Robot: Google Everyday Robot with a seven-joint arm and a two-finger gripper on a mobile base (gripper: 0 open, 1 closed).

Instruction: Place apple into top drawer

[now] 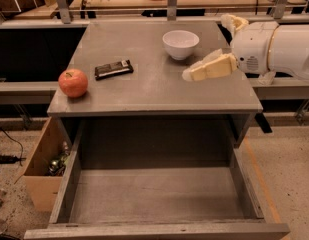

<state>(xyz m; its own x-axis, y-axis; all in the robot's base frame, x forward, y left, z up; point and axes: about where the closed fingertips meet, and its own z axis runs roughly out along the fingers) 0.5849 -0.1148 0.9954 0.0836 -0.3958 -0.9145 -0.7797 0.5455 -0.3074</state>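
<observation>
The red-orange apple (73, 82) sits on the grey cabinet top (154, 91) near its front left corner. The top drawer (156, 196) is pulled out wide below the cabinet top and holds nothing. My gripper (190, 74) reaches in from the right over the cabinet top, just right of centre, right of the white bowl (180, 44) and far to the right of the apple. It holds nothing.
A dark snack bar (113, 69) lies on the top between apple and gripper. A brown cardboard box (43, 171) with clutter stands on the floor left of the drawer. Workbenches run along the back.
</observation>
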